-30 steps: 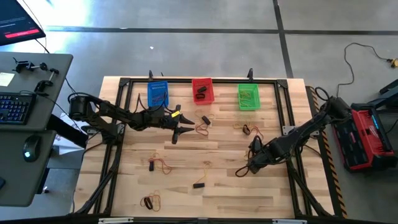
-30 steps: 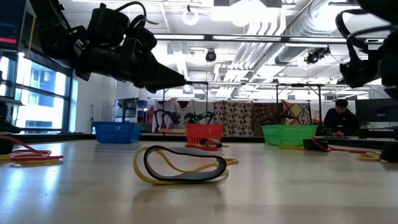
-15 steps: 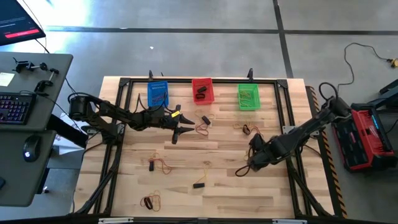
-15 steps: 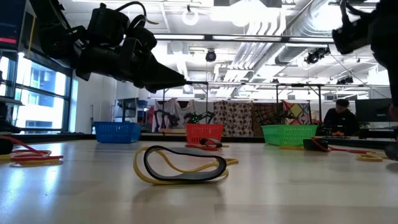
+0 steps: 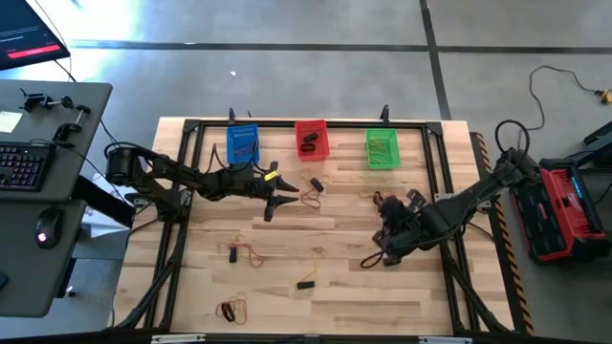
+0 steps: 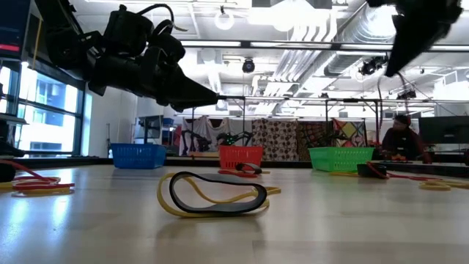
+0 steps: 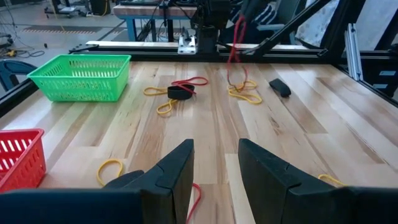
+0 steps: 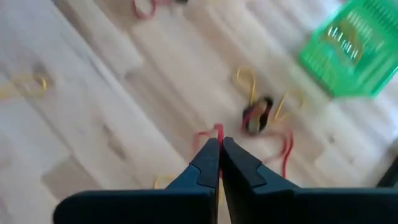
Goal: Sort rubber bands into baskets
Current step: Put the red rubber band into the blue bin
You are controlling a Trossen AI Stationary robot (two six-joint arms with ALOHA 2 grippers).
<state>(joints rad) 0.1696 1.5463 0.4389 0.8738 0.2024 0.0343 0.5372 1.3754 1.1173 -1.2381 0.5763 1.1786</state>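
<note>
High view: on the pale wooden worktop (image 5: 287, 287) the right claw (image 5: 387, 213) sits right of centre. The left claw (image 5: 277, 199) hovers below the blue plastic mesh basket (image 5: 242, 145), beside the red mesh basket (image 5: 311, 139) and green mesh basket (image 5: 382, 148).

Left wrist view: the left claw's fingers (image 7: 177, 168) stand spread, empty.

Right wrist view: the right claw (image 8: 220, 149) is pressed together, pinching a thin red rubber band (image 8: 283, 146) above the boards.

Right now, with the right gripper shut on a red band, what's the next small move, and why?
Probably carry it toward the blue basket. The right gripper is shut on a red rubber band and lifted off the table, as the left wrist view shows it dangling. The left gripper hovers open nearby.
</note>
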